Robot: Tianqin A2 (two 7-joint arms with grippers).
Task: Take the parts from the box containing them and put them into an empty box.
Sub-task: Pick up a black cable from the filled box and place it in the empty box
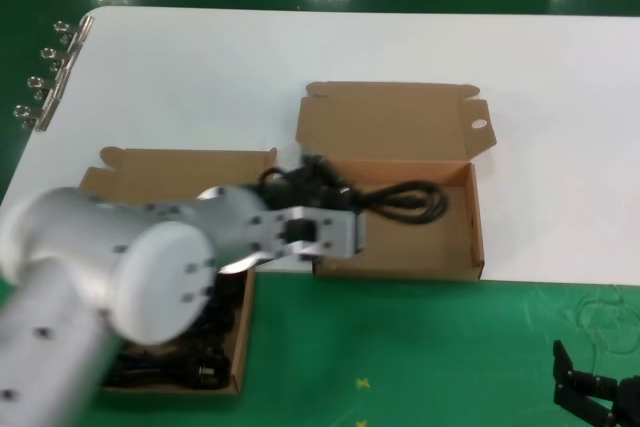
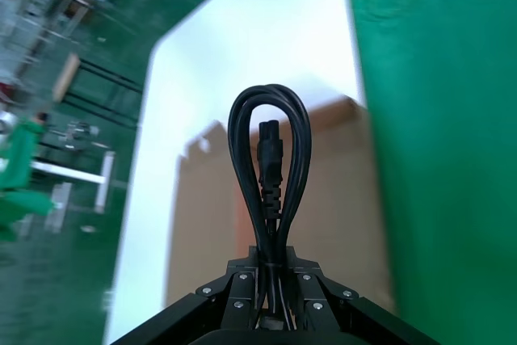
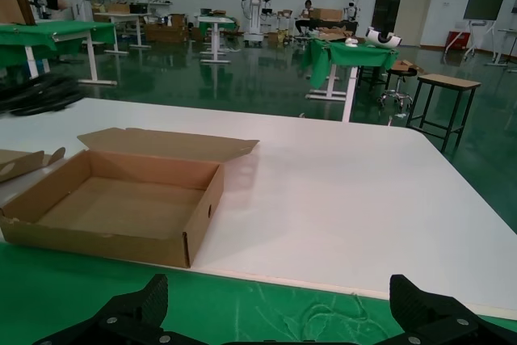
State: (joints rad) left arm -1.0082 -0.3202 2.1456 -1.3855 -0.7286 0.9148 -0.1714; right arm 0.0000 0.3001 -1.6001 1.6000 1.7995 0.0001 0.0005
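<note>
My left gripper is shut on a black power cord and holds it over the empty box, the one with a small oval hole in its lid flap. In the left wrist view the cord's loop sticks out ahead of the gripper, with the brown box behind it. The box containing the parts lies to the left, largely hidden by my left arm; more cords show at its near end. My right gripper is open and empty at the front right.
The empty box sits at the white table's front edge, with green mat in front. In the right wrist view the holed box shows a bare floor beyond the open right gripper. Metal clips line the table's far left edge.
</note>
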